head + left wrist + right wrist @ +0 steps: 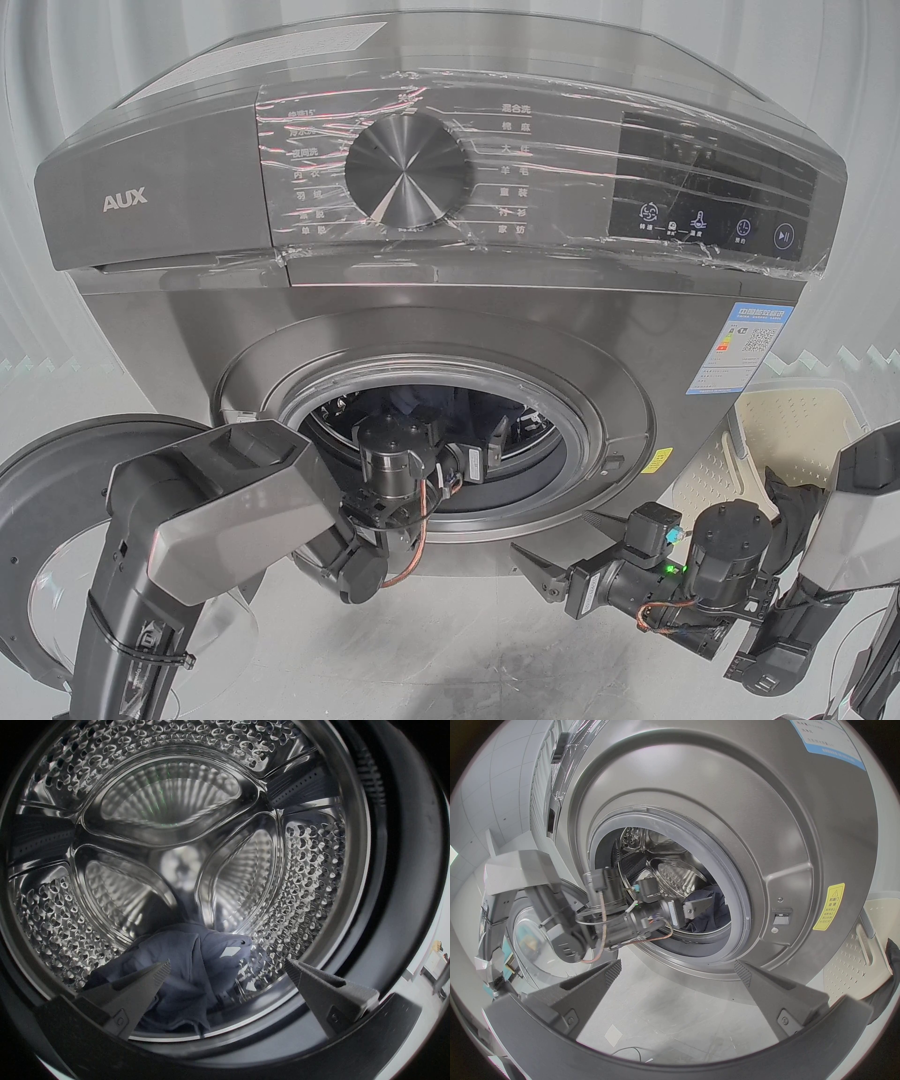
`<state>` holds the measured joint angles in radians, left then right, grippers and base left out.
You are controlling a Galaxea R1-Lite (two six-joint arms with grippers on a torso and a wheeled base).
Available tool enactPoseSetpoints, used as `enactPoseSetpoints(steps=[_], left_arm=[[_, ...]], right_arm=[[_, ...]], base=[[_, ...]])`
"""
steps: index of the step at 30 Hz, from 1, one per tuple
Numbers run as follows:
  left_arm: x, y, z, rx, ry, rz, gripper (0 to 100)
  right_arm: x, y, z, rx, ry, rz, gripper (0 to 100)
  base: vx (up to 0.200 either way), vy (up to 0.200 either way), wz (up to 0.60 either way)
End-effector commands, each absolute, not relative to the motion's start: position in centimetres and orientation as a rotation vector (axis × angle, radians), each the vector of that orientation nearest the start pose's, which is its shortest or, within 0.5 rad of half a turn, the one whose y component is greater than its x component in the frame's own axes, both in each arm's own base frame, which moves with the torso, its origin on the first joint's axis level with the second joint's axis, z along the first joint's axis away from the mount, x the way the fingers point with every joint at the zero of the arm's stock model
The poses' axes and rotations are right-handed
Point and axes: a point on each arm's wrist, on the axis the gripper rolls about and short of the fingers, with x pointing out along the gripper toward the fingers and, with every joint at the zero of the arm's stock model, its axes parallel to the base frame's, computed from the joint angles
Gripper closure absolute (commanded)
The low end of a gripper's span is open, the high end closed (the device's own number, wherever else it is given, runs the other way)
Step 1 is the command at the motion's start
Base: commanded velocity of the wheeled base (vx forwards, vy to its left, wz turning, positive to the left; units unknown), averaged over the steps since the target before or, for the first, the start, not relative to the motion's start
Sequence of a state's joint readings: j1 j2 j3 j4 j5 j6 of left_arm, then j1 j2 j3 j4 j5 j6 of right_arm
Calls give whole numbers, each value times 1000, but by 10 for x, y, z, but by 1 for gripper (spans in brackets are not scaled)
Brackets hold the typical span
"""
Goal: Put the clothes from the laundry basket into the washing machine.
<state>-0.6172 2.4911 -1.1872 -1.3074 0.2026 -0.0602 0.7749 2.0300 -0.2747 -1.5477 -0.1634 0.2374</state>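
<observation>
Laundry halfway done: the left gripper (pixel 227 963) hangs at the mouth of the washing machine (pixel 525 319), its jaws spread wide and holding nothing, pointed into the steel drum (pixel 178 799). A dark blue garment (pixel 187 973) lies crumpled on the drum's floor, beyond the fingertips and out of their grasp. The round door (pixel 47 506) stands swung fully open on the robot's left. Lower down and to the right, the right gripper (pixel 536 567) hovers above the floor before the machine's base, its jaws likewise wide apart and empty, aimed towards the opening. Beside the machine, on the robot's right, stands the cream laundry basket (pixel 797 422), its perforated walls showing, with dark clothing (pixel 795 516) draped at its near edge, close behind the right arm
</observation>
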Motion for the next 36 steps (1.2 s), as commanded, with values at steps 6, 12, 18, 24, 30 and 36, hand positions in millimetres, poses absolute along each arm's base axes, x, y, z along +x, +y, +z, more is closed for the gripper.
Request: enactPoseSetpoints(steps=[6, 12, 18, 24, 30, 36], left_arm=[[306, -273, 42, -50, 39, -536, 0], [273, -255, 72, -68, 44, -562, 0], [228, -233, 112, -153, 29, -609, 0], [179, -207, 117, -163, 92, -648, 0], [154, -175, 125, -195, 105, -622, 0], [135, -149, 135, -213, 75, -612, 0]], right_arm=[[199, 188, 63, 135, 260, 577, 0], [195, 180, 61, 124, 279, 565, 0], [191, 176, 66, 126, 272, 566, 0], [184, 170, 75, 137, 250, 570, 0], [175, 161, 86, 148, 224, 570, 0], [167, 137, 94, 153, 203, 517, 0]], base=[[0, 0, 0], [0, 0, 0], [0, 0, 0], [0, 0, 0], [0, 0, 0], [0, 0, 0]])
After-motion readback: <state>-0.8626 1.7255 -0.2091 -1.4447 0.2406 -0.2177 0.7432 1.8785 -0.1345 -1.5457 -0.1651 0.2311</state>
